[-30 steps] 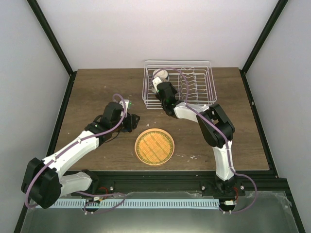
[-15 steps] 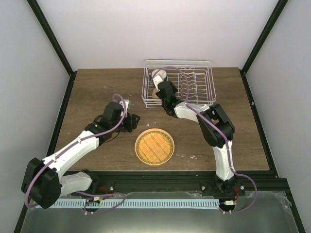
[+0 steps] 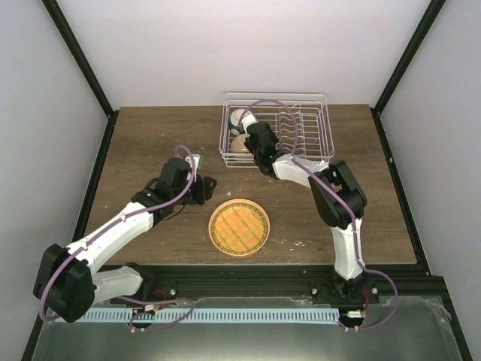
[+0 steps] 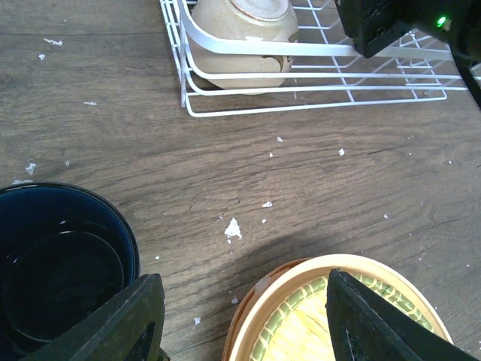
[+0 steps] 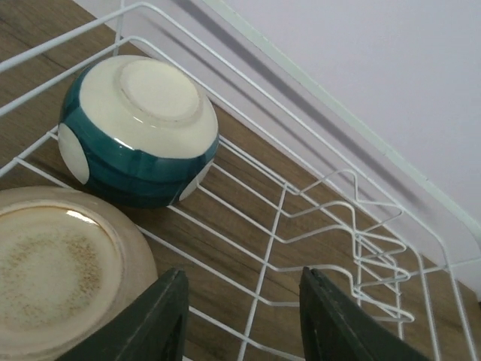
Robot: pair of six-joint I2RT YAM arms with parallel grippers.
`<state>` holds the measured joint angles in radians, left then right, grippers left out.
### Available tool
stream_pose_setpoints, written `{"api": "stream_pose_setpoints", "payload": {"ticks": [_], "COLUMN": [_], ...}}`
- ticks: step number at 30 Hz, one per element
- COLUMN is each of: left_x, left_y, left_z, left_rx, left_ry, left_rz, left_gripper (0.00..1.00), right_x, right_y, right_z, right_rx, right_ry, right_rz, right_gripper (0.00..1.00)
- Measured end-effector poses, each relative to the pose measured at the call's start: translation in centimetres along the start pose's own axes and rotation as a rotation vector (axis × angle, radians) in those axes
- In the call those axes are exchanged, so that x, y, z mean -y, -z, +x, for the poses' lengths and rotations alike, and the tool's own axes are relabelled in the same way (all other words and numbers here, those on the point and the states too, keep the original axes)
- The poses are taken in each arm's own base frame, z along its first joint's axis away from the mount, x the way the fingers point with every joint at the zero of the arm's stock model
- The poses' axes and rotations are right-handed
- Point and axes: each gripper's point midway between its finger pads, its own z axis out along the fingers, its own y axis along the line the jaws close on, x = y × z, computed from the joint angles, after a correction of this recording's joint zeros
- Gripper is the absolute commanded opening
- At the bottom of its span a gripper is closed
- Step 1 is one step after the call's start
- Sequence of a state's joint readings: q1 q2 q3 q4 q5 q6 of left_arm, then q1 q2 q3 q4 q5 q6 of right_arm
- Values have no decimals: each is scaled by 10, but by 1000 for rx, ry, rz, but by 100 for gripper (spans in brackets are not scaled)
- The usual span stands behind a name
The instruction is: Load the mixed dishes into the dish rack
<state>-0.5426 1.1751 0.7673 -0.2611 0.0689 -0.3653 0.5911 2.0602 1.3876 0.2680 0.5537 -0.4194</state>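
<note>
The white wire dish rack [image 3: 301, 128] stands at the back of the table. Two bowls lie upside down in its left end: a teal-and-cream one [image 5: 139, 128] [image 3: 239, 116] and, in front of it, a cream one [image 5: 52, 278] [image 3: 240, 144] [image 4: 240, 34]. My right gripper [image 5: 244, 323] [image 3: 258, 131] hangs open over the rack's wires just right of these bowls, holding nothing. The orange plate [image 3: 238, 227] [image 4: 301, 320] lies flat on the table. My left gripper [image 4: 240, 331] [image 3: 204, 188] is open and well above the table, its right finger above the plate's rim. The dark blue cup [image 4: 60, 263] stands upright just left of its left finger.
Upright plate-slot prongs [image 5: 376, 256] fill the rack's middle and right. The right arm [image 4: 406, 22] reaches over the rack's front rail. White crumbs [image 4: 233, 228] speckle the wooden table [image 3: 150, 143]. Black frame posts and pale walls close in both sides.
My right gripper has shifted right and farther into the rack, uncovering the cream bowl that now lies at the rack's front left. The left arm has not moved.
</note>
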Motion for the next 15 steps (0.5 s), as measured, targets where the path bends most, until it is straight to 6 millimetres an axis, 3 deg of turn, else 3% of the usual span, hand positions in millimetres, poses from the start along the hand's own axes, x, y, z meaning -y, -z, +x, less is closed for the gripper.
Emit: {"api": "stream_pose_setpoints", "payload": {"ticks": [7,12,15], "left_x": [-1,-16,-40], "left_y": [-4,-5,-8], "left_z": [-2,-7,-11], "left_rx": [8,23,16], "left_ry": [-5,-2,36], "left_rz": [-6,-81,-161], "left_gripper": [62,63,63], "right_x": [33,68,80], "right_y": [9,51,85], "right_z": [-1,-25,-34], "right_rx": [-64,-30,-10], "right_ry": [-187,-326,-394], "right_rz": [-92,-139,-176], "right_gripper": [77,76,75]}}
